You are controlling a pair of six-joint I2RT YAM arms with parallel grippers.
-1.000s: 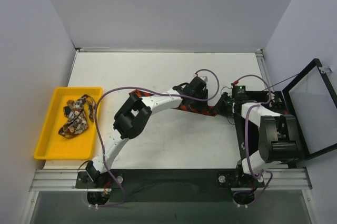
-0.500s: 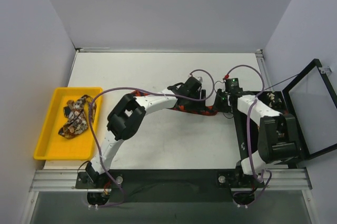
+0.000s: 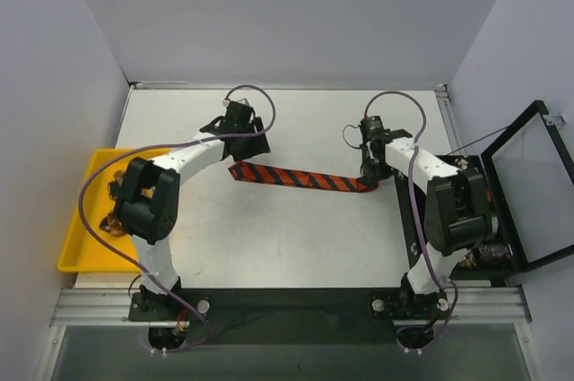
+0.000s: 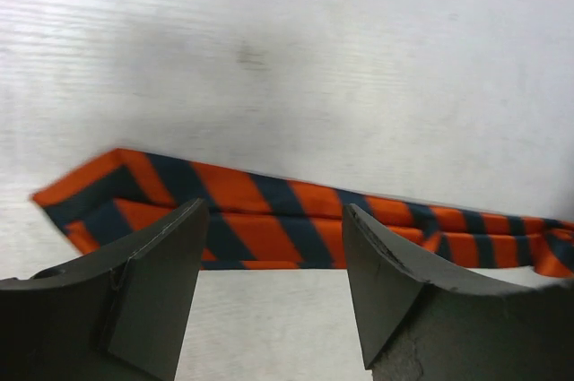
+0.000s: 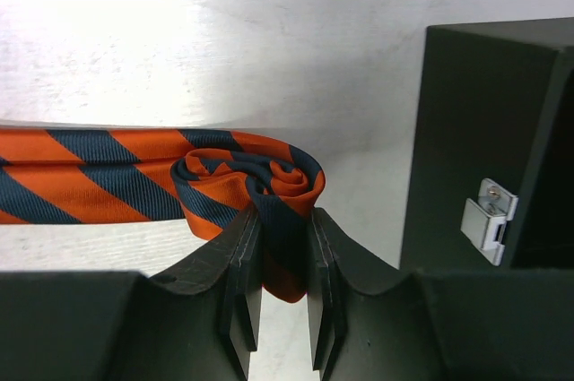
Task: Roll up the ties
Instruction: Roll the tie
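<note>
1. The left arm is reaching up and to the left across the table [image 3: 296,246], its elbow hanging over the yellow tray [image 3: 73,236] and its wrist bending back toward the centre.
2. The left gripper [image 3: 242,143] is hovering just over the wide end of the striped tie [image 3: 296,177]. Its jaws are standing apart and released, and nothing is sitting between them.
3. In the left wrist view, the two dark fingers [image 4: 170,255] are framing the striped tie [image 4: 233,197] without touching it.
4. The right arm is stretching forward along the right side, beside the black frame [image 3: 529,130], with its wrist pointing down at the tie's narrow end.
5. The right gripper [image 5: 278,220] is clamping the striped tie [image 5: 90,175] at a small coil, with the fabric pinched between nearly closed jaws.
6. The tie is lying flat near the middle of the table. Its long axis is running left to right, dropping slightly toward the right, with the wide tip pointing left and the rolled end on the right.
7. More patterned ties [image 3: 113,220] are lying bunched in the tray, partly hidden by the left arm.
8. A second ago the left gripper was sitting close to the right one, over the tie's right part. It has since swung away to the wide end and opened, uncovering the tie's full length, while the right gripper is keeping its pinch.
</note>
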